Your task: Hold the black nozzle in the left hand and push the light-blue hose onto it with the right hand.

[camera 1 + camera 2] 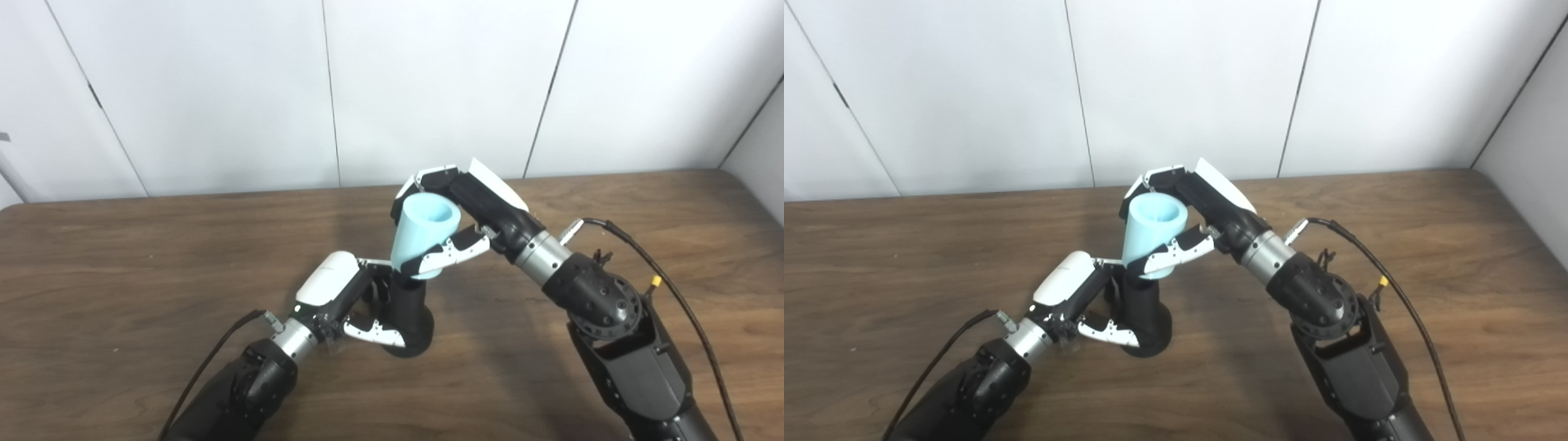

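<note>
The wooden table (122, 257) fills the lower two thirds of the frame, with white wall panels (214, 92) above it. The right arm (618, 331) enters from the lower right and slants up toward centre; the left arm (245, 386) enters from the lower left.

At centre frame the right hand (456, 211) is clamped around the light-blue hose (422, 233), fingers behind its upper rim and the thumb across its lower front. Just below and left, the left hand (349, 303) is closed on the black nozzle (409, 315), fingers behind the stem and the thumb near the flared base, which appears to rest on the table.

The nozzle's long axis stands nearly upright, narrow end up, and that end meets the hose's lower end. The hose is a short, slightly tapered tube; its axis tilts a little, open wide mouth facing up and to the right, narrow end down and left on the nozzle top.

The step in hand looks like the push itself. To do it well, the right hand should bring the hose's axis into line with the nozzle before pressing down along it, while the left hand braces the base against tipping.
</note>
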Controlling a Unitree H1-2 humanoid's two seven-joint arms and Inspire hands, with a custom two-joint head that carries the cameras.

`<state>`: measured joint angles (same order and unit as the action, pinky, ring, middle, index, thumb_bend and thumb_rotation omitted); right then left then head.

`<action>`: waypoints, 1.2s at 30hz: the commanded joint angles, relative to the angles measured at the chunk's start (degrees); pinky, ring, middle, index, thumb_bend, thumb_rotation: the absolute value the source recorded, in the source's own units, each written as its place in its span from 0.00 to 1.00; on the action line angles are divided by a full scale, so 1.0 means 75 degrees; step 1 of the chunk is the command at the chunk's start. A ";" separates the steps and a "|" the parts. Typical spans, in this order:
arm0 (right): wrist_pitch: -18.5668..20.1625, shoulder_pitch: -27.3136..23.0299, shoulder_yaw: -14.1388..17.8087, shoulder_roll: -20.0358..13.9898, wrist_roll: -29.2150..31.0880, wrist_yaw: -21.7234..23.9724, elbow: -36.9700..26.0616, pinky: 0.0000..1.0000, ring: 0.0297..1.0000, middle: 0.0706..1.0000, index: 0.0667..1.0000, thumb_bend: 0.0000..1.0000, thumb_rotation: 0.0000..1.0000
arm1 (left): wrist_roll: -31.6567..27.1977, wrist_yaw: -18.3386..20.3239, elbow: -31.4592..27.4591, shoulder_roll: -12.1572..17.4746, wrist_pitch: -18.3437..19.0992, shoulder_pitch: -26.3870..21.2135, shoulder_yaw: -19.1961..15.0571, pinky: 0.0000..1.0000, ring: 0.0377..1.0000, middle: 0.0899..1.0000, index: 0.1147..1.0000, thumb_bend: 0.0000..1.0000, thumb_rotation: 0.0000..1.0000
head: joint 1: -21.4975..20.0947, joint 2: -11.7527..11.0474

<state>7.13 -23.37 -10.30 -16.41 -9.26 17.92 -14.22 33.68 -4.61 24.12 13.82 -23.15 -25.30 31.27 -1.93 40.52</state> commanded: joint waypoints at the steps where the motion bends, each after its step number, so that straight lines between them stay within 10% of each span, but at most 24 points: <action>1: -0.0328 -0.0169 0.0092 -0.0026 -0.0066 -0.0118 -0.0163 0.33 0.41 0.44 0.47 0.52 0.00 | 0.0466 0.0696 0.0641 0.0015 0.0550 0.0874 0.0453 0.39 0.42 0.43 0.42 0.50 0.00 | -0.0006 0.0005; 36: -0.0322 0.0267 -0.0586 0.0159 -0.0329 0.0256 -0.0186 0.31 0.39 0.45 0.47 0.52 0.00 | 0.0463 0.0629 0.0650 -0.0093 0.0588 0.0864 0.0430 0.39 0.42 0.42 0.43 0.50 0.00 | 0.0100 0.0207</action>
<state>6.40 -21.16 -13.79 -15.77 -12.08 19.10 -14.92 33.68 -4.61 24.04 13.58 -23.03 -25.22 31.20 -1.14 42.01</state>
